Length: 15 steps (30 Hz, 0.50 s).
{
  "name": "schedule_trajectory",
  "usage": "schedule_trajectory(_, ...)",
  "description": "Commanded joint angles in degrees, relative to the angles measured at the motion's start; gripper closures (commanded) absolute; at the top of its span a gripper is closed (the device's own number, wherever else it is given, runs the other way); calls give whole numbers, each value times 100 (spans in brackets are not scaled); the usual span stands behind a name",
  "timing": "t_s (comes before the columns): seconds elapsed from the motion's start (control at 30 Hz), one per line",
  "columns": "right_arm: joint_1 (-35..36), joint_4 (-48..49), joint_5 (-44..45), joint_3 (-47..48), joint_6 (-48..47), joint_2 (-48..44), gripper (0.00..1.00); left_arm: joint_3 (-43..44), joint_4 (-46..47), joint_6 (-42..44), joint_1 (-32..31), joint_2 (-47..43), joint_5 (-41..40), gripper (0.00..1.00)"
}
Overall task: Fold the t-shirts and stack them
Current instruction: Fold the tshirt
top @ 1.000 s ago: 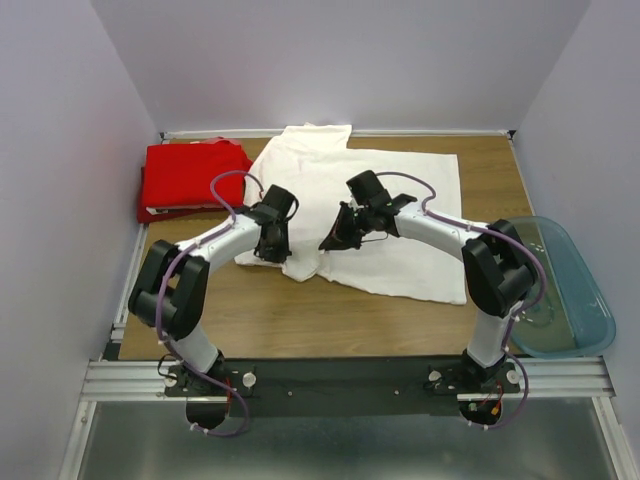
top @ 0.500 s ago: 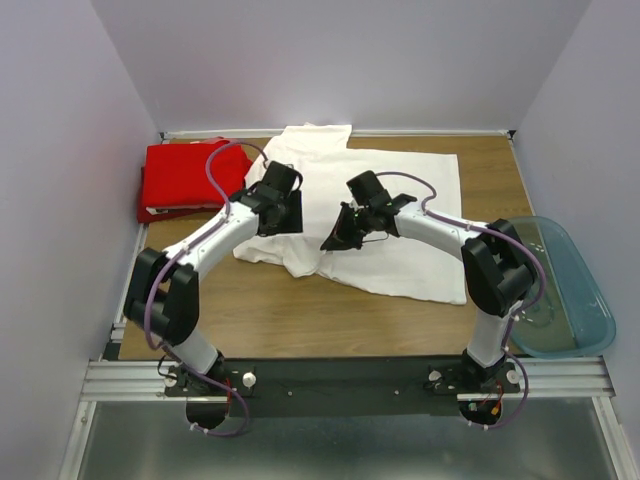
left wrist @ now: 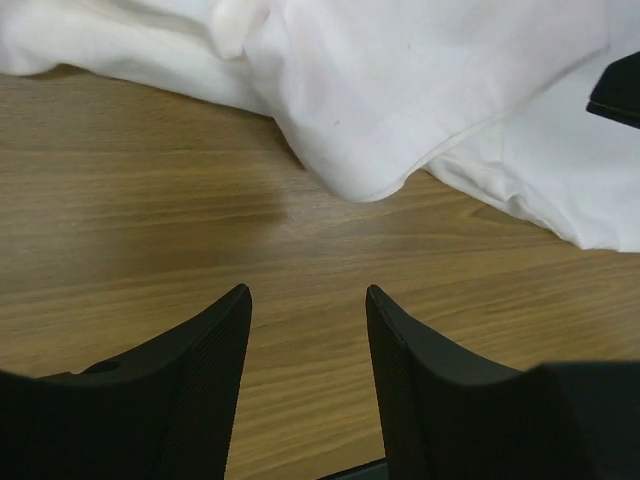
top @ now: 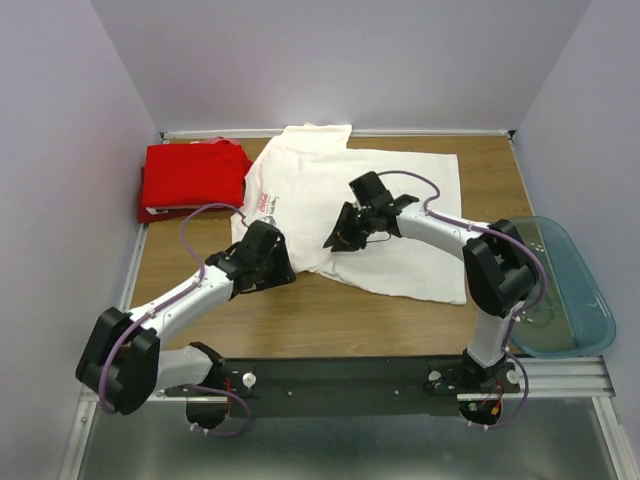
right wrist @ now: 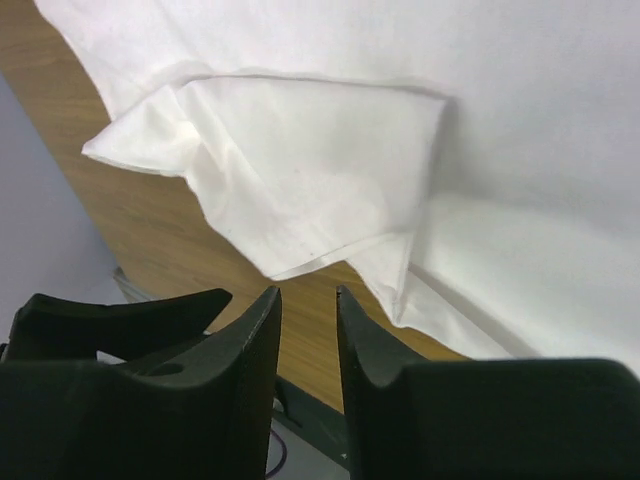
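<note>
**One down, one to go**

Far left, the red t-shirt (top: 190, 178) sits in a neat folded block at the back corner of the table (top: 330, 325). That looks like the stacking spot, parked well out of the working area.

Moving in, the left fingers (top: 268, 262) hang low over bare wood, just off the near-left edge of the white t-shirt (top: 390, 215). The wrist view shows them spread wide with nothing between them. A rounded, doubled-over lip of white cloth lies just ahead of the tips, with a strip of wood separating it from them. To my eye that is a lining-up pose: open, low and aimed at the edge, ready to slide in under it.

The white t-shirt itself is spread across the middle of the table, collar towards the left and a small red logo (top: 262, 200) showing on its left side. It lies mostly flat, which suits folding, but its near-left corner is rumpled and turned over on itself.

Further right, the right fingers (top: 340, 232) hover over that same corner from the other side. Their gap is narrow and they grip nothing. A folded-back flap of cloth lies just past and below their tips, though I cannot tell how high above it they sit.

At the far right, a blue-tinted tub (top: 560, 290) rests off the table's edge, well apart from both shirts.
</note>
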Motion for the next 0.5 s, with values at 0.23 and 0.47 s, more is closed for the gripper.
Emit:
schedule_trajectory(0.23, -70, -448, 773, -355, -363, -628, 59, 570, 788, -46, -42, 1149, -190, 45)
schedule_trajectory(0.47, -70, -545, 809, -390, -433, -821, 58, 720, 938, 24, -42, 1535, -454, 50)
